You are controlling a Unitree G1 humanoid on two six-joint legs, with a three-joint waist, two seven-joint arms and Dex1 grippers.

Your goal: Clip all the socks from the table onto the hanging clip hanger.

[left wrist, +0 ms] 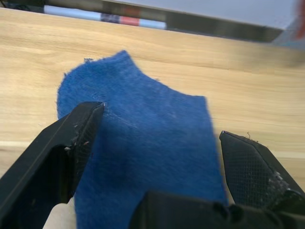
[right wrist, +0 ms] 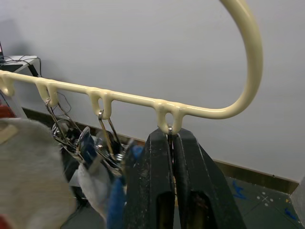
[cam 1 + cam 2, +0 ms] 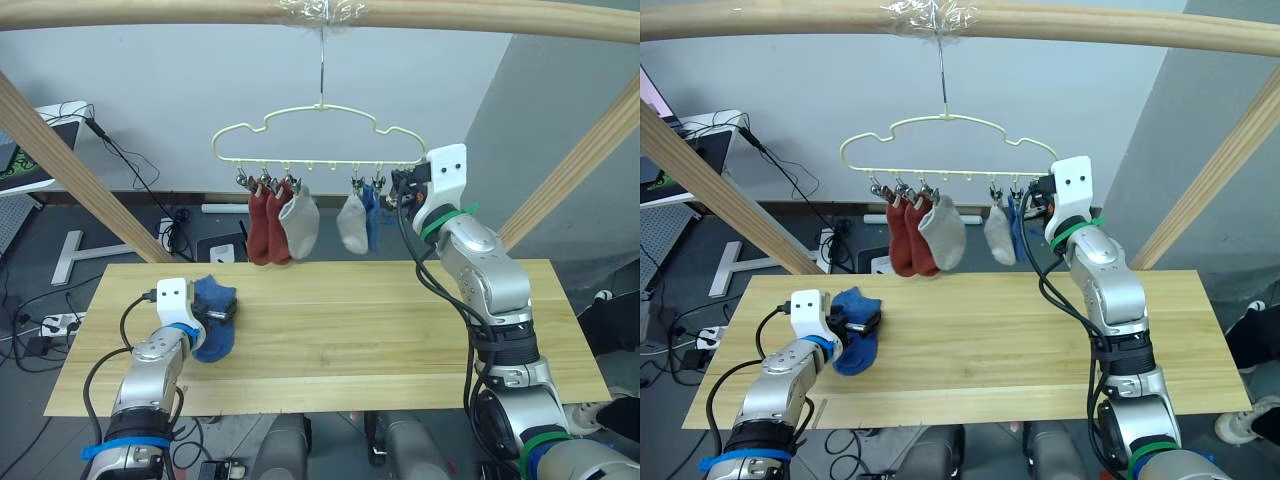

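- Blue sock [image 3: 214,318], last one on table [image 3: 400,330], lying at L end nearer far edge, long axis running roughly front-to-back, cuff end pointing toward the far edge.
- Sitting right between fingers [image 1: 71,148] of left gripper [image 3: 218,312]; jaws spread wide, straddling the fabric, not yet pinching it.
- Hanging well up and to the R of that sock: clip hanger [image 3: 318,135], carrying five socks already, two rust red [image 3: 266,232], two light grey [image 3: 300,222], one blue [image 3: 371,215].
- Pinching the end clip [image 2: 169,131] at hanger's R end: right gripper [image 3: 403,185], fingers closed narrow on it, prob. to open it.
- Judging by layout: L arm far nearer to the sock, so looking like L lifting it up and across to that clip.
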